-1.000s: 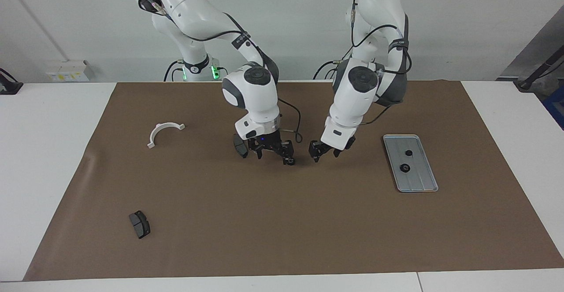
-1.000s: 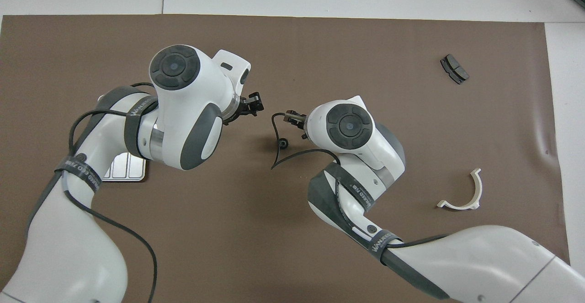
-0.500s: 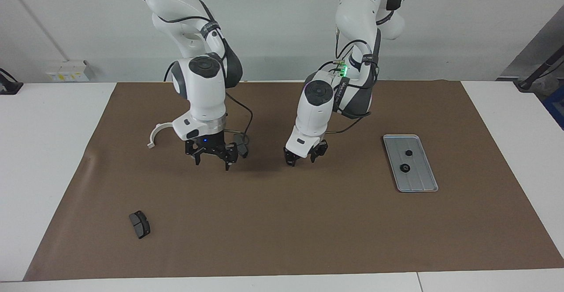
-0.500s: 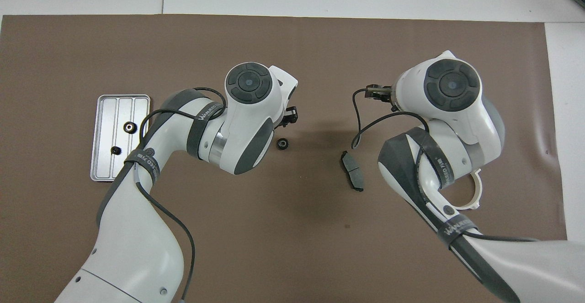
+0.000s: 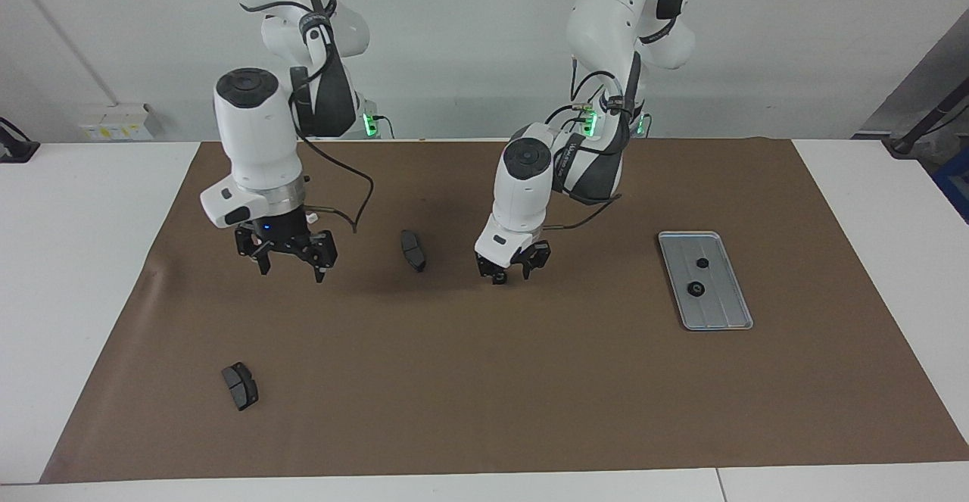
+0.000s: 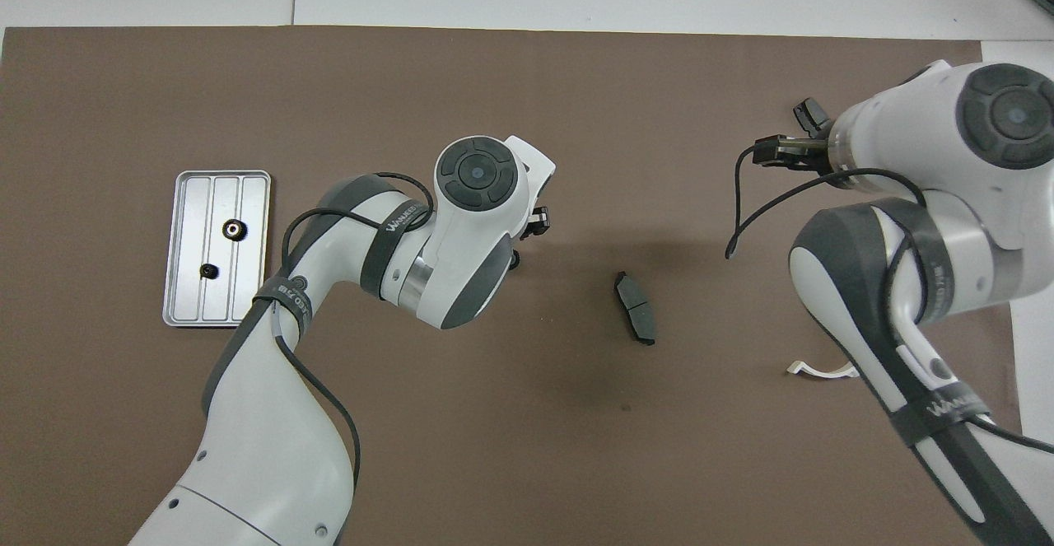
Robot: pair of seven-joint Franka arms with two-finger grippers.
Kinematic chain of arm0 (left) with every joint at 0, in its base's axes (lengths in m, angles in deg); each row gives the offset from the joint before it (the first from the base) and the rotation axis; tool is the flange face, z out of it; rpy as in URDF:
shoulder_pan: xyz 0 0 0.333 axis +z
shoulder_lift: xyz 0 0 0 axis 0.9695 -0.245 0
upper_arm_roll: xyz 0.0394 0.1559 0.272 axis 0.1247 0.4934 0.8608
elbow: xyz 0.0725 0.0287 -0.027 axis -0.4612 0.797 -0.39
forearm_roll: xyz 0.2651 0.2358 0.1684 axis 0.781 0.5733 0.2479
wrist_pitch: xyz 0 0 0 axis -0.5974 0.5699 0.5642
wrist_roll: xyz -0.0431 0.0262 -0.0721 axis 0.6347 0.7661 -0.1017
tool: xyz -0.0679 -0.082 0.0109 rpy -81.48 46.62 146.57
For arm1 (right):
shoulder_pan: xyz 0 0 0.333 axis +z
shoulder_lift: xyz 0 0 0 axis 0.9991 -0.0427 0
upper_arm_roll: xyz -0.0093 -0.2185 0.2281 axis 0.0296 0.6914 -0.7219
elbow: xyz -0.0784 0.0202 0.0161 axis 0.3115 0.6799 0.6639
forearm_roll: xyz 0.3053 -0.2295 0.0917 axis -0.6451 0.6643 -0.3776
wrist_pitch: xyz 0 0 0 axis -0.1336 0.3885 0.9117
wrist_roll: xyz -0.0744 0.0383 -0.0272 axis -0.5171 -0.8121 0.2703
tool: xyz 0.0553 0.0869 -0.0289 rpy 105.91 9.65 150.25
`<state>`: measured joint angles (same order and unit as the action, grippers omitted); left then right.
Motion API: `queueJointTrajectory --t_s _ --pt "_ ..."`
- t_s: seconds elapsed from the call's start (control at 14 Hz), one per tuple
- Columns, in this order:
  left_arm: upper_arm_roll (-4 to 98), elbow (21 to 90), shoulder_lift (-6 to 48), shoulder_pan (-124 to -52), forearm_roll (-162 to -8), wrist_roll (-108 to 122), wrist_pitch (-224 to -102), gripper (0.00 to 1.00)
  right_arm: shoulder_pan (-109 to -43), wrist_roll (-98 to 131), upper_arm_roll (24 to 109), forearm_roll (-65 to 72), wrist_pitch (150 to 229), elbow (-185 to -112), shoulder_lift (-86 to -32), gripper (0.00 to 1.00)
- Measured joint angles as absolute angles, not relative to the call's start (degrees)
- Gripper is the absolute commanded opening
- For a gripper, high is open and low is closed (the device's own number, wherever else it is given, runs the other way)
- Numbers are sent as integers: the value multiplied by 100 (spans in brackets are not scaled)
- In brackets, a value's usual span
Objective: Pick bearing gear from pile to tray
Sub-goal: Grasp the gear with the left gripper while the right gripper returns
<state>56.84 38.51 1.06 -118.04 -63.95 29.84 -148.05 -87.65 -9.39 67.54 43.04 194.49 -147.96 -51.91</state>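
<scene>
Bearing gear lies mid-mat near the dark curved pad. The left gripper has dropped over it, fingers spread astride, while the right gripper, splayed wide, has swung clear. Pickup looks imminent; the tray already holds two.

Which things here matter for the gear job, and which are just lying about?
Job: loose gear beneath the left gripper; tray holding two gears.
Lying about: middle pad; pad farthest from the robots; white bracket; right gripper, raised, still moving away.

Silver tray holds two black gears.
</scene>
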Motion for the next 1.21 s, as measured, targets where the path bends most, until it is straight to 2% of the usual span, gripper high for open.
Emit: queueJointTrajectory --t_s 0.29,0.43,0.64,0.86,1.07,1.21 --pt "5686 3958 7 -11953 -6388 3047 -14982 69 -8764 -161 7283 3732 18558 -14761 -4530 100" --pt "5688 3973 -54 -11975 -6384 3071 -15055 68 -8764 103 7477 3682 17868 -14576 -4244 100" --pt "5688 4039 -82 -11978 -6372 3074 -15129 65 -8764 308 7678 3675 16809 -13897 -4117 100" --pt "5686 4166 -84 -11989 -6368 3075 -15200 60 -8761 396 7712 3675 16529 -13740 -4129 100" --pt "5695 4176 -83 -12016 -6343 3078 -15224 48 -8710 396 7707 3675 16529 -13744 -4183 100" --pt "5699 4176 -77 -12038 -6341 3084 -15245 30 -8705 396 7697 3675 16529 -13744 -4194 100"
